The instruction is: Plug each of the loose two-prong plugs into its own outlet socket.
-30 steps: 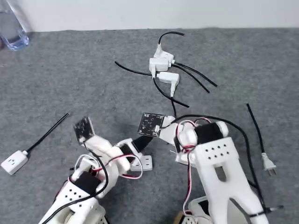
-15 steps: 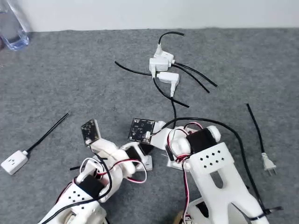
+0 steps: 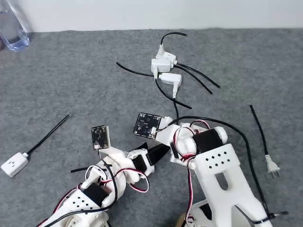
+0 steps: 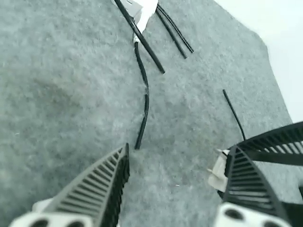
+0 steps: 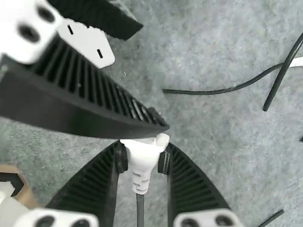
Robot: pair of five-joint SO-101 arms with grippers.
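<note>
Plug (image 5: 140, 166) | lengthwise, nose outward, gripped by right pincer (image 5: 142, 153) | left pincer (image 4: 179, 158) open

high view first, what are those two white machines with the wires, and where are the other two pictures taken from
They are two small robot arms, the left arm and the right arm, seen from a camera above a grey mat. The other two pictures come from a camera on each arm's wrist, looking along its tool. The right tool is shut on a white plug. The left tool is open, with a white socket by one finger. On the mat lie a cluster of sockets and cords, a lone socket on the left arm's side and a loose plug on the right arm's side.
</note>
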